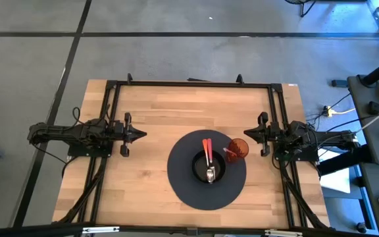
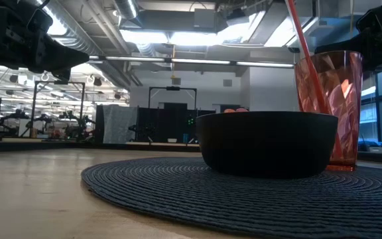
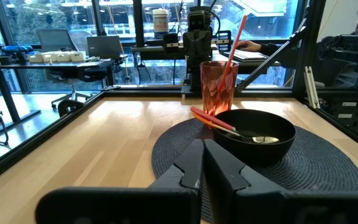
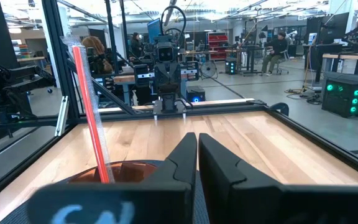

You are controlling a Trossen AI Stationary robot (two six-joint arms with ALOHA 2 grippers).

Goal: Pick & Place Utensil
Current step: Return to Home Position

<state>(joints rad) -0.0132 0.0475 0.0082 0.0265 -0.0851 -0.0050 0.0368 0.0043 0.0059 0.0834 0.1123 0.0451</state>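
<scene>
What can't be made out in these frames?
- Low view: the black bowl hides its contents behind its own wall; only the tips of the utensil handles show.
- Right wrist view: the fingers of the right gripper block the bowl; only the red cup rim and its stick show.
- Left wrist view: the left gripper covers the near part of the mat.

Between two claws, the left claw [image 1: 141, 135] and the right claw [image 1: 247, 134], lie one mat [image 3: 328, 168] and one bowl [image 3: 260, 152] holding two orange-handled utensils [image 1: 206, 151]. Nearest the right claw stands one cup [image 3: 218, 87] with one stick [image 3: 236, 37].
</scene>
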